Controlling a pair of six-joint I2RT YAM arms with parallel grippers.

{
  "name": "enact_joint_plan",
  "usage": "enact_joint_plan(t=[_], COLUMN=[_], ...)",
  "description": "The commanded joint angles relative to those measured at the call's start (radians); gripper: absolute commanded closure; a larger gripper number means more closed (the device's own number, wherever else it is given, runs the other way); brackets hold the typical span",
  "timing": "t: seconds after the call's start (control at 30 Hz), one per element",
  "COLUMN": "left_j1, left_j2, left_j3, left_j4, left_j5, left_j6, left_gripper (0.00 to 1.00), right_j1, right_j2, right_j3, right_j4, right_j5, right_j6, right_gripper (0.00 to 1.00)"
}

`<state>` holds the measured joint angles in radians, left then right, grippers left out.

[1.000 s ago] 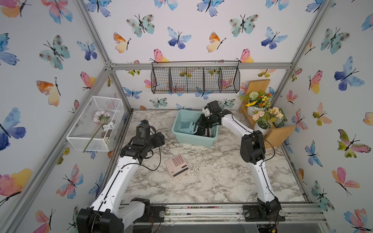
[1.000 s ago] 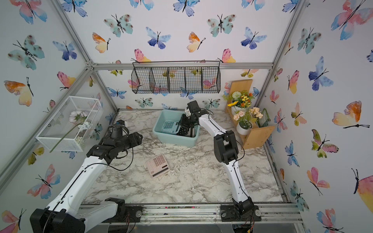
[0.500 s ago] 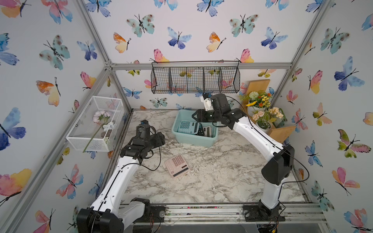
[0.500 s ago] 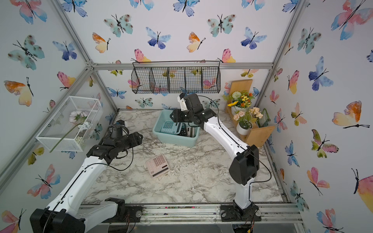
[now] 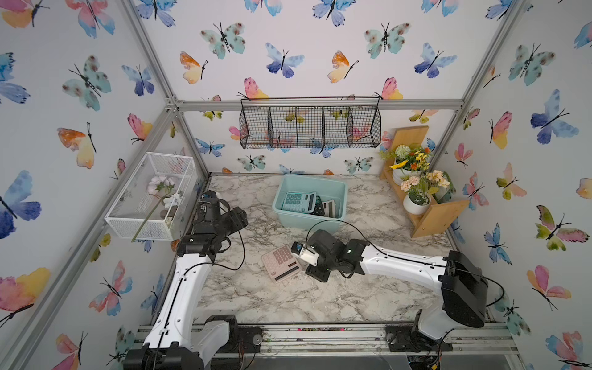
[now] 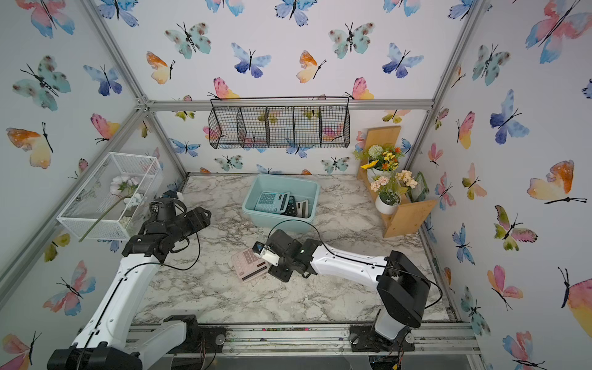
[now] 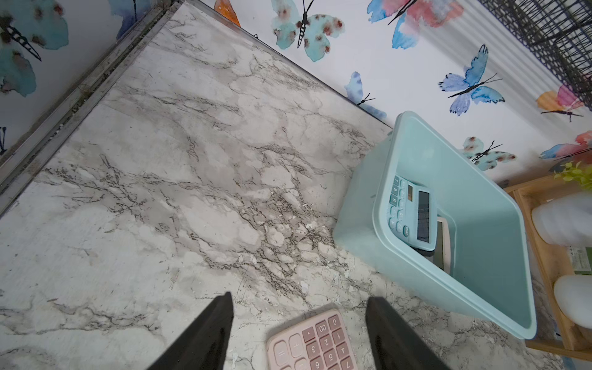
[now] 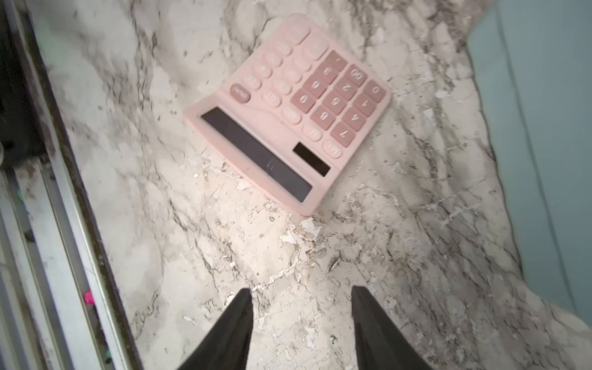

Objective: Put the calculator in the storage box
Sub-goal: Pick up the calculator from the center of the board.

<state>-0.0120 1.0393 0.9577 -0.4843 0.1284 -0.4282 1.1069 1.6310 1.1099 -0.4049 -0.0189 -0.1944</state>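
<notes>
Both top views show butterfly walls (image 5: 288,48) around marble tabletop (image 5: 320,298); left gripper (image 7: 300,297), right gripper (image 8: 301,289) apart, empty.

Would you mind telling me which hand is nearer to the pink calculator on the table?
Right. The right hand sits just off the display end of the pink calculator, open and not touching. The left hand is open too, farther off toward the white mesh basket.

A black wire basket (image 5: 310,128) hangs at 12 o'clock above the marble table (image 5: 288,298). A white mesh basket (image 5: 141,228) holding a pale flower (image 5: 159,184) juts from the wall at 10 o'clock. Potted flowers (image 5: 411,163) crowd a wooden shelf (image 5: 440,213) at 2 o'clock.
</notes>
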Motion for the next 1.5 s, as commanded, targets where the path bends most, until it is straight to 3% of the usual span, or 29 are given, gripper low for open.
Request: enact_joint_plan(t=[0.0,0.3,0.57,0.87,1.07,1.37,1.47], left_j1=[0.007,0.009,0.012,0.012,0.011,0.011,0.011], left_j2=[-0.011,-0.018,-0.017,-0.012,-0.010,-0.008,-0.007], left_j3=[-0.034,-0.051,-0.062,-0.063,-0.062,-0.064,-0.063], left_j4=[0.010,0.016,0.021,0.024,0.024,0.027,0.029], left_j5=[0.077,0.082,0.085,0.088,0.088,0.085,0.086], left_j6=[0.000,0.003,0.005,0.005,0.005,0.005,0.005], left_gripper=[0.29,0.29,0.29,0.30,0.31,0.31,0.31], right_j1=[0.042,0.122,0.145,0.146,0.146,0.154,0.159], right_j2=[0.028,0.157,0.209,0.292,0.323,0.259,0.178], right_j3=[-0.008,-0.012,0.003,0.037,0.033,-0.074,-0.112], right_j4=[0.171,0.339,0.343,0.402,0.452,0.584,0.583], right_j5=[0.102,0.189,0.192,0.212,0.242,0.349,0.363], right_j6=[-0.181,-0.393,-0.472,-0.537,-0.569,-0.613,-0.632], right_gripper=[0.45,0.43,0.42,0.49,0.61,0.96,0.98])
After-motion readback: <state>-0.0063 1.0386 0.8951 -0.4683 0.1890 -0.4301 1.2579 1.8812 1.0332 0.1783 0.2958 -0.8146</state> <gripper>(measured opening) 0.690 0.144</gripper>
